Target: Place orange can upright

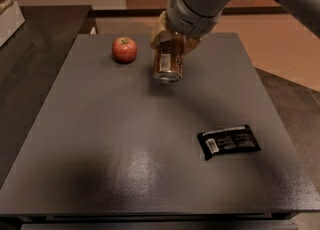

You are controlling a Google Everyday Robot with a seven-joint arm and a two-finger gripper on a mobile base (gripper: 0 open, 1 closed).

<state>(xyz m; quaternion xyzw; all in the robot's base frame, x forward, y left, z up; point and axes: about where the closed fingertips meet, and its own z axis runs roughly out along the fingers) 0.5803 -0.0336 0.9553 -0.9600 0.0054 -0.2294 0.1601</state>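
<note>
I have my gripper (171, 43) over the far middle of the worktop (100, 139), its fingers (158, 35) clasped around the orange can (168, 66). The apple (124, 50) sits just left of the fingers. The packet (229, 142) lies well apart, nearer me and to their right.
</note>
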